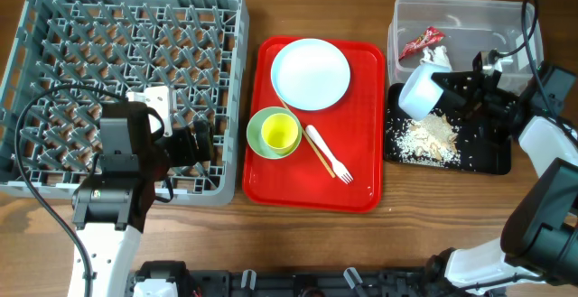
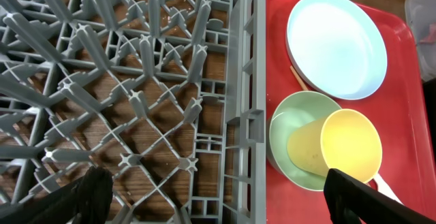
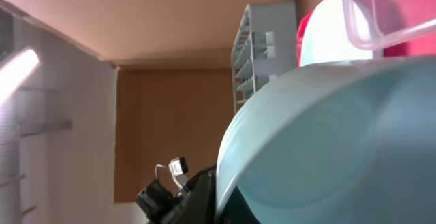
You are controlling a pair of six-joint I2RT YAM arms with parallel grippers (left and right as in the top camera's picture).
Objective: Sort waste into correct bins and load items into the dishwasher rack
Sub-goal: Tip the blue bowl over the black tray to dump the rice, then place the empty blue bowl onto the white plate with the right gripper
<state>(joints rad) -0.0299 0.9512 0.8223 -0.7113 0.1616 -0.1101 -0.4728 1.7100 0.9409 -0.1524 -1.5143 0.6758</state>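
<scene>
Now pale blue bowl [image 1: 418, 91] tipped over black tray [image 1: 492, 158], pinched by right fingers [image 1: 451, 88]; left fingers [image 2: 355, 198] spread.

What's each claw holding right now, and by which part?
Right claw grips the pale blue bowl, seemingly by its rim, over the black tray. Left claw is open and empty.

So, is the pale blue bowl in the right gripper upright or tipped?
Tipped: the pale blue bowl lies sideways in the right gripper, above food scraps on the black tray.
</scene>
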